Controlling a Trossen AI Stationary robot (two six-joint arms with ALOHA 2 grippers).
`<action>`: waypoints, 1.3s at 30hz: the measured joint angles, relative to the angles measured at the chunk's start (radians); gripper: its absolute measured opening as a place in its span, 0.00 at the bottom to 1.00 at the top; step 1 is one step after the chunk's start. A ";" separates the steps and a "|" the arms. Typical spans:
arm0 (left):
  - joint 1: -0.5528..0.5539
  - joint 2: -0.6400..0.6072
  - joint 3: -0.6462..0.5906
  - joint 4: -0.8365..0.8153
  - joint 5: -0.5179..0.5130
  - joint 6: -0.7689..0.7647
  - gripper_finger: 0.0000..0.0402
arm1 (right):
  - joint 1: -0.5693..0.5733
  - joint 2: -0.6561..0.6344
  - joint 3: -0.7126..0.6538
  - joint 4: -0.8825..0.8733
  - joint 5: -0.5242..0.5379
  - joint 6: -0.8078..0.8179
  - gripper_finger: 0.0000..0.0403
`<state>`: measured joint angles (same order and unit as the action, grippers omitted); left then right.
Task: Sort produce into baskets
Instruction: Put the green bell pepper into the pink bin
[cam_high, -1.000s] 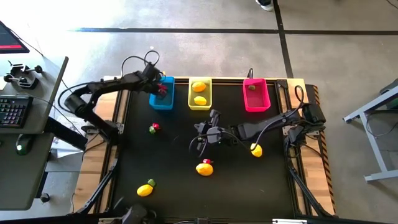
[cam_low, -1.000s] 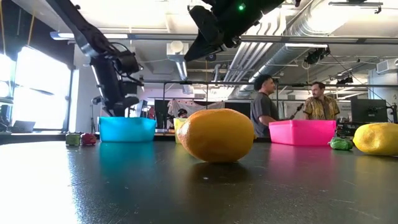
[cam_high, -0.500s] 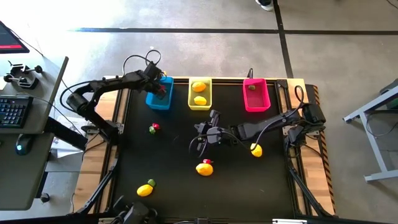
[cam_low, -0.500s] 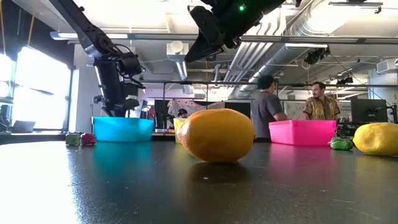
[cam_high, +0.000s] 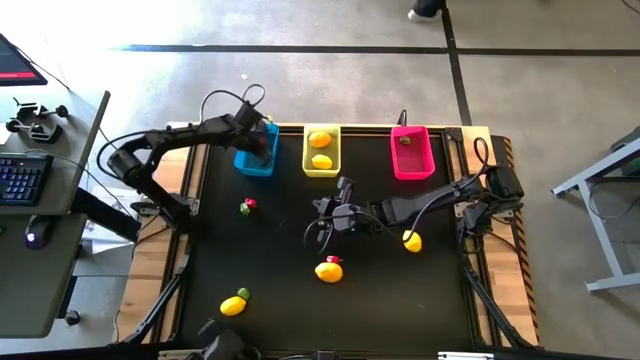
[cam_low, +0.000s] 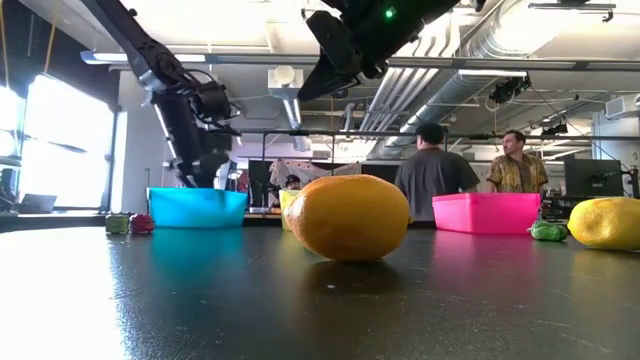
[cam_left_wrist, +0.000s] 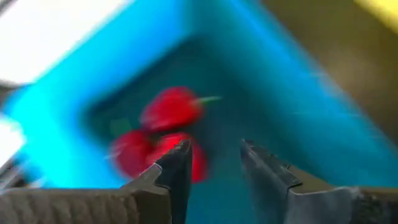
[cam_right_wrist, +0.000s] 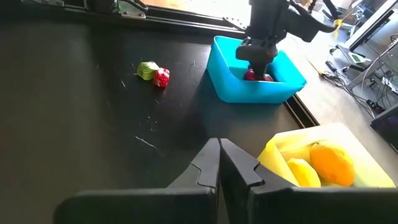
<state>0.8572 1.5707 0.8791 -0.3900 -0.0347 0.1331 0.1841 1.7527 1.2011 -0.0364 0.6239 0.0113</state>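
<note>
The left gripper (cam_high: 262, 143) hung over the blue bin (cam_high: 257, 160) at the far edge of the surface (cam_high: 300, 300), toward the left corner, its jaws a little apart with nothing between them. Its wrist view showed red pieces (cam_left_wrist: 163, 127) lying on the floor of the bin just past the fingers (cam_left_wrist: 177, 171). The right wrist view showed the same gripper dipped into the bin (cam_right_wrist: 255, 81) above the red pieces (cam_right_wrist: 256, 76).

The yellow bin (cam_high: 321, 152) sat at the middle of the far edge and held a lemon and an orange. The pink bin (cam_high: 411, 152) sat nearer the far right corner and held one small green bit (cam_high: 405, 140).

The right gripper (cam_high: 318, 232) hovered over the middle of the surface, jaws together and empty.

Loose produce lay on the surface. A red bit touching a green bit (cam_high: 246, 206) lay toward the left edge, in front of the blue bin. One lemon (cam_high: 411, 240) lay toward the right edge, beside the right arm. An orange (cam_high: 329, 271), with a red bit (cam_high: 336, 260) touching it, lay near the centre on the near side. A second lemon (cam_high: 233, 305), with a green bit (cam_high: 243, 294) against it, lay toward the near left corner.

In the low view two people (cam_low: 470, 175) stood in the room behind the pink bin (cam_low: 485, 213)
</note>
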 joint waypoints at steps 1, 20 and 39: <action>-0.008 0.000 0.000 -0.001 0.034 0.002 0.28 | 0.000 0.000 0.000 -0.002 0.000 0.000 0.00; -0.050 0.000 0.000 0.059 0.114 0.002 0.02 | 0.000 0.000 0.000 -0.009 0.000 0.000 0.00; -0.020 0.000 0.000 0.132 0.113 0.009 0.02 | 0.000 0.000 0.000 -0.020 -0.025 0.011 0.00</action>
<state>0.8375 1.5707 0.8791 -0.2575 0.0782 0.1424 0.1841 1.7527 1.2011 -0.0563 0.5991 0.0227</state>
